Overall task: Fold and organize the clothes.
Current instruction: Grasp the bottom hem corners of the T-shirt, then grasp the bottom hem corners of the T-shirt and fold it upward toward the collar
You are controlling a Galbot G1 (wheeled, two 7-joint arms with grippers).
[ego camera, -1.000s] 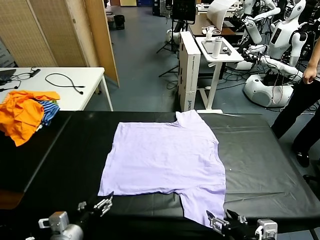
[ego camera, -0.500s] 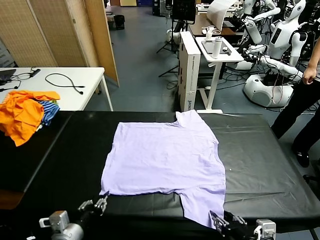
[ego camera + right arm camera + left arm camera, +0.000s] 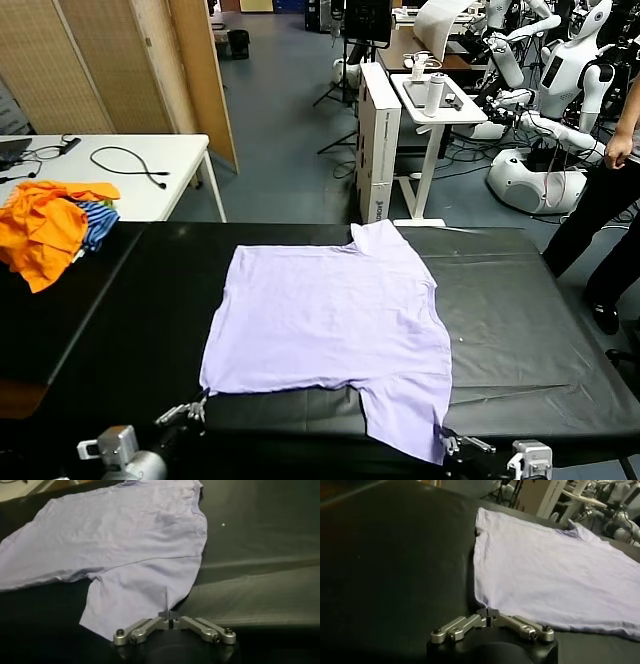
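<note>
T-shirt (image 3: pixel 335 320) flat on black table (image 3: pixel 520 330), near edge. Left gripper (image 3: pixel 197 407) pinched shut on near left corner; right gripper (image 3: pixel 447 442) pinched shut on near sleeve tip. Orange-and-striped heap (image 3: pixel 50 228) at far left corner.

Black padded table (image 3: pixel 530 330), lavender T-shirt (image 3: pixel 330 320) spread flat, orange and striped heap (image 3: pixel 45 230) seemingly at its corner

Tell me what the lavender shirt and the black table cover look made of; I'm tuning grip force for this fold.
T-shirt: thin soft knit, probably cotton jersey, matte; it lies limp with fine wrinkles and bunches where the left gripper and right gripper pinch its edges. Table cover: likely vinyl or rubberised sheet; faint sheen and long stiff creases suggest that.
</note>
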